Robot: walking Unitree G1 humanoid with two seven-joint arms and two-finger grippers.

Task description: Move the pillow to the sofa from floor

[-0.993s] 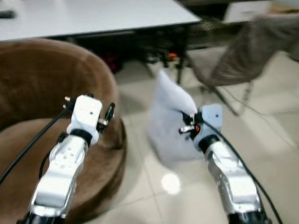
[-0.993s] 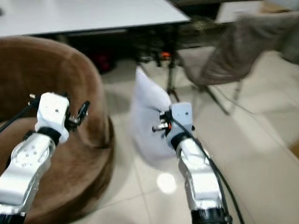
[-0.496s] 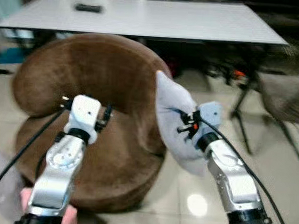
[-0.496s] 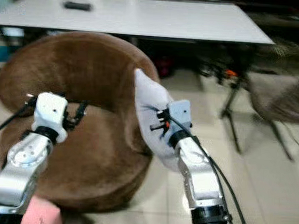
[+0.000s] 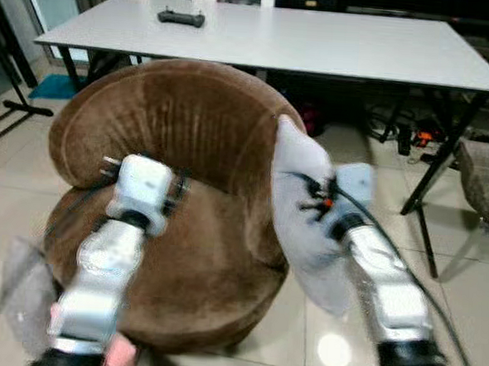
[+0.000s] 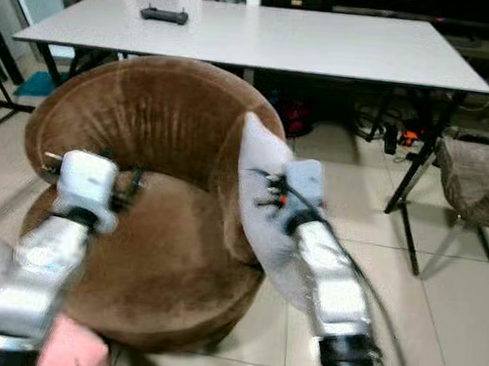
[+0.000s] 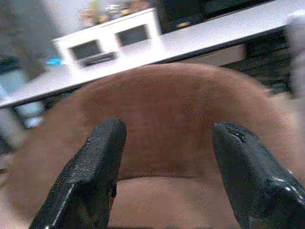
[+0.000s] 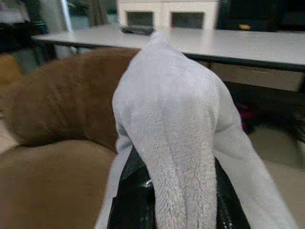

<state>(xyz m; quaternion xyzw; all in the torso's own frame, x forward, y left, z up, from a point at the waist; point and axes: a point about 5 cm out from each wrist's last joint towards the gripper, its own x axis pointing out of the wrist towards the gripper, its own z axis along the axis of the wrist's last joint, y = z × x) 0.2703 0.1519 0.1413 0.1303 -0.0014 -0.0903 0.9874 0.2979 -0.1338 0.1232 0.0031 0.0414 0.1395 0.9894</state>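
Note:
A pale grey pillow (image 5: 302, 199) hangs in the air at the right rim of the round brown sofa (image 5: 181, 138). My right gripper (image 5: 317, 196) is shut on it. In the right wrist view the pillow (image 8: 171, 109) bulges up between the black fingers (image 8: 131, 200), with the sofa's backrest behind it. My left gripper (image 5: 179, 197) is held over the sofa's seat, open and holding nothing. Between its two fingers, the left wrist view (image 7: 169, 133) looks onto the brown backrest (image 7: 167, 100).
A long white table (image 5: 319, 42) stands behind the sofa, with a black controller (image 5: 181, 17) on it. Its dark legs (image 5: 432, 174) and cables are at the right, next to a grey chair (image 5: 487, 177). A grey bundle (image 5: 22, 290) and a pink object (image 6: 72, 347) lie at lower left.
The camera has swung left, so the sofa now sits in the middle of the view. The pillow stays in my right gripper and now hangs at the sofa's right rim instead of over the floor.

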